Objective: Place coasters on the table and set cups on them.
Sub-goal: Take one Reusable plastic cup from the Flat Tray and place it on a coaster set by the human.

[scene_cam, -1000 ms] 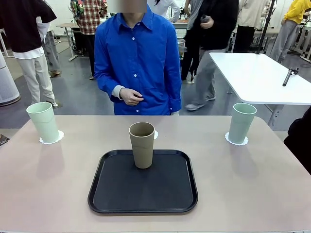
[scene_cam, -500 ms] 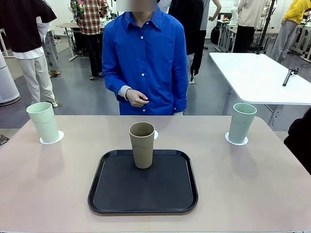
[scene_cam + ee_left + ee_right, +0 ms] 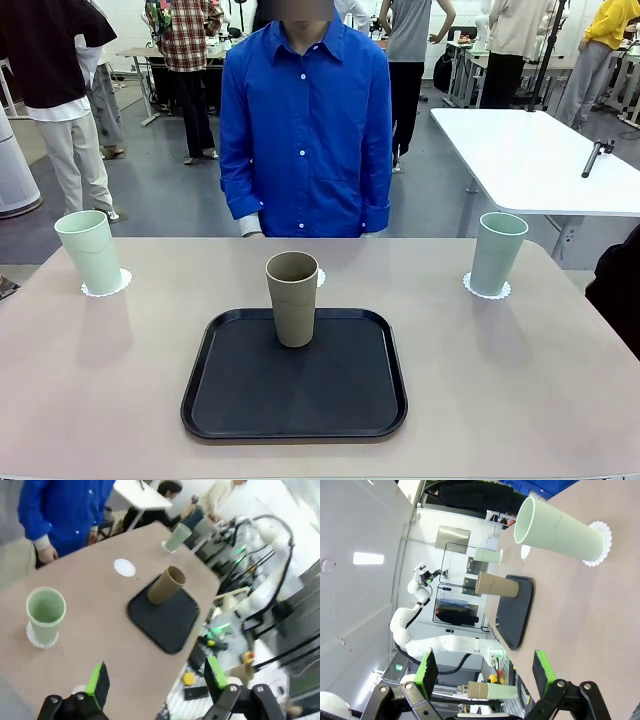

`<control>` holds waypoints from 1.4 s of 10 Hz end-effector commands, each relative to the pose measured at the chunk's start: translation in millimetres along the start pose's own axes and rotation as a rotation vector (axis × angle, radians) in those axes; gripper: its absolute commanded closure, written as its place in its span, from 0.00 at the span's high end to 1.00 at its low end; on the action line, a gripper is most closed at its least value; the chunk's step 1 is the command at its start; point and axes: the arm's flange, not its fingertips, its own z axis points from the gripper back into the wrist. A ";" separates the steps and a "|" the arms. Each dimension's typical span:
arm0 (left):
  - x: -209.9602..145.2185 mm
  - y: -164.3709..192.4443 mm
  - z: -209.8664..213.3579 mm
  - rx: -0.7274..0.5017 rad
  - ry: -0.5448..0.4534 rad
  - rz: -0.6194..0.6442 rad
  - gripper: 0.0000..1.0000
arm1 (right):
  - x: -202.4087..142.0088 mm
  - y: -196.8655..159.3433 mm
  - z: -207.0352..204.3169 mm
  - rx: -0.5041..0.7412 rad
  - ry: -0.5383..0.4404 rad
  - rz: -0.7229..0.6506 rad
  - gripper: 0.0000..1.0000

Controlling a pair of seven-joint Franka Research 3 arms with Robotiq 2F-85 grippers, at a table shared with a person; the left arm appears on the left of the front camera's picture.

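Pale mint, tan and black on a beige-pink table (image 3: 520, 390).
The left cup (image 3: 90, 250) and the right cup (image 3: 497, 252) are matte pale mint green. The middle cup (image 3: 292, 300) is tan-brown, and all three are plain, without print. The left coaster (image 3: 123, 283), the right coaster (image 3: 505, 291) and the middle coaster (image 3: 124, 567) are white with scalloped edges. The tray (image 3: 300, 410) is solid black with a slight sheen on its rim. The person's shirt (image 3: 305, 130) is bright blue with small white buttons. The side table (image 3: 530, 160) is white. The left gripper (image 3: 156, 680) and the right gripper (image 3: 485, 667) are black with bright green pads (image 3: 98, 678).
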 end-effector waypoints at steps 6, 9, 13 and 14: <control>25.7 -89.1 -201.8 0.355 0.282 -0.436 1.00 | -1.3 0.9 0.7 0.004 0.001 -0.004 1.00; 42.2 -84.4 -249.5 0.358 0.440 -0.456 1.00 | -1.3 0.9 0.7 0.004 0.001 -0.004 1.00; 32.3 -88.7 -258.9 0.343 0.432 -0.468 1.00 | -1.3 0.9 0.7 0.004 0.001 -0.004 1.00; 32.3 -88.7 -258.9 0.343 0.432 -0.468 1.00 | -1.3 0.9 0.7 0.004 0.001 -0.004 1.00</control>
